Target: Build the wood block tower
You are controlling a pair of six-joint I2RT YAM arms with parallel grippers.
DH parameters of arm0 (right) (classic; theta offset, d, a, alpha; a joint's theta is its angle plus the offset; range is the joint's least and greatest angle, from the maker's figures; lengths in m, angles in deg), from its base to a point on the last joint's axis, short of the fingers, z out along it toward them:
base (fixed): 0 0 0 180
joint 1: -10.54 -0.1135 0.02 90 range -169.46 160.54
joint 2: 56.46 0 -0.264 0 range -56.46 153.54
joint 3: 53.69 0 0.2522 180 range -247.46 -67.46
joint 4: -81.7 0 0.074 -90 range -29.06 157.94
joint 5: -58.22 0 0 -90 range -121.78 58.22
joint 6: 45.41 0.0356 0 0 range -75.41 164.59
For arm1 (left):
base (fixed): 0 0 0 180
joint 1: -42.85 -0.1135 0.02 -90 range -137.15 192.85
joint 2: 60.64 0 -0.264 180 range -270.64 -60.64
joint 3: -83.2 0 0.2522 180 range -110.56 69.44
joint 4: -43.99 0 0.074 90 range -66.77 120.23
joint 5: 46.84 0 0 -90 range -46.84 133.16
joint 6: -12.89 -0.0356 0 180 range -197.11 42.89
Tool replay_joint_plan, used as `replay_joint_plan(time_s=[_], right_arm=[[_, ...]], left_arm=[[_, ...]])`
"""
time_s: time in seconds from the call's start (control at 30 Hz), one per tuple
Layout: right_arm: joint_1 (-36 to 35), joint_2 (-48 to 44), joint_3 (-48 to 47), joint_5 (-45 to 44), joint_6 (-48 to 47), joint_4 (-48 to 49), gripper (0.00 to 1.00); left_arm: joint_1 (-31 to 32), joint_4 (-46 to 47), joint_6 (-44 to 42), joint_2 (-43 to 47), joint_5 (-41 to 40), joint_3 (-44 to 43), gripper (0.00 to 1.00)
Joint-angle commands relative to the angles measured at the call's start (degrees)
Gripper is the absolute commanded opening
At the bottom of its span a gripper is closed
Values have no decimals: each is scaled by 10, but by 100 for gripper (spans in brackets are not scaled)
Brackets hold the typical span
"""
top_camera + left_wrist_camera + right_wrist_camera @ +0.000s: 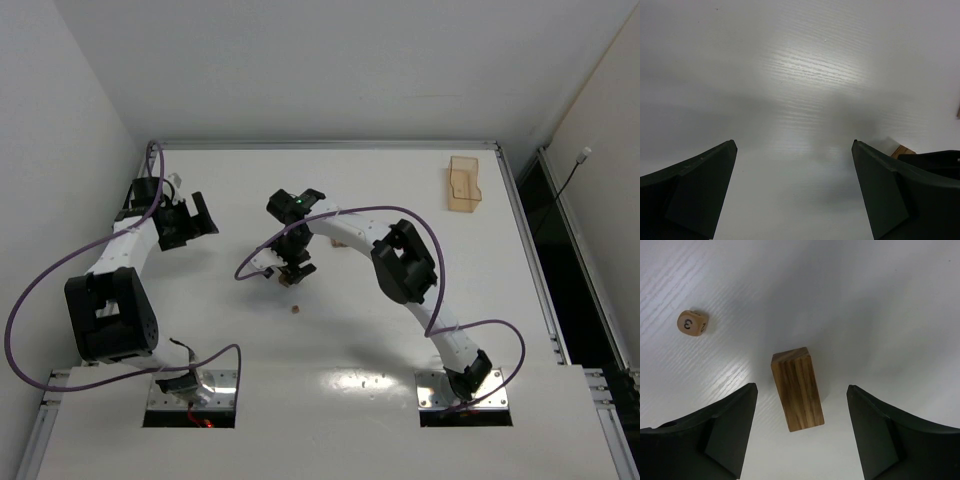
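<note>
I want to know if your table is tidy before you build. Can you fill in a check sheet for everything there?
Surface: white wood-grain table, flat.
Job's things: brown striped wooden bar on the table between the right claw's fingers, untouched; small tan wooden cube marked 3 lying apart; no stack seen.
Clutter: see-through orange plastic tray near the far right corner.
Grippers: left claw open over bare table; right claw open, low around the bar.
Cables: purple cables looping off both arms.
Surroundings: plain white walls.
</note>
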State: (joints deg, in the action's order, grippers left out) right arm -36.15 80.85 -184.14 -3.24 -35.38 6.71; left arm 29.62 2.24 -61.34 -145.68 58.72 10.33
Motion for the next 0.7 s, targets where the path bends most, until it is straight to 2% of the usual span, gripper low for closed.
replay_joint_plan(time_s=[0.0,0.2,0.3,0.33,0.37,0.4,0.43,0.53,0.6,0.67], right_arm=[[-8,18,-2,0,-16,17,69],[-8,23,-2,-10,-16,23,64],[-8,29,-2,-16,-16,23,49],[-8,29,-2,-16,-16,23,42],[-8,29,-8,-23,-16,23,23],[-8,29,-8,-23,-16,14,8],[-8,29,-17,-23,-16,-1,0],[4,-1,-31,-8,25,-18,0],[9,-50,-31,-8,141,12,0],[20,-85,-36,-18,295,31,0]], left_arm=[[-8,10,8,0,8,-14,100],[-8,10,8,-5,8,-14,100],[-8,10,8,-5,8,-8,100],[-8,10,8,-5,8,-8,100],[-8,15,8,-5,8,-8,100],[-8,15,8,-5,8,-8,100],[-8,15,8,-5,8,-8,100],[-8,15,8,0,13,-8,100],[-8,15,8,21,13,-1,100],[-8,21,15,36,7,21,100]])
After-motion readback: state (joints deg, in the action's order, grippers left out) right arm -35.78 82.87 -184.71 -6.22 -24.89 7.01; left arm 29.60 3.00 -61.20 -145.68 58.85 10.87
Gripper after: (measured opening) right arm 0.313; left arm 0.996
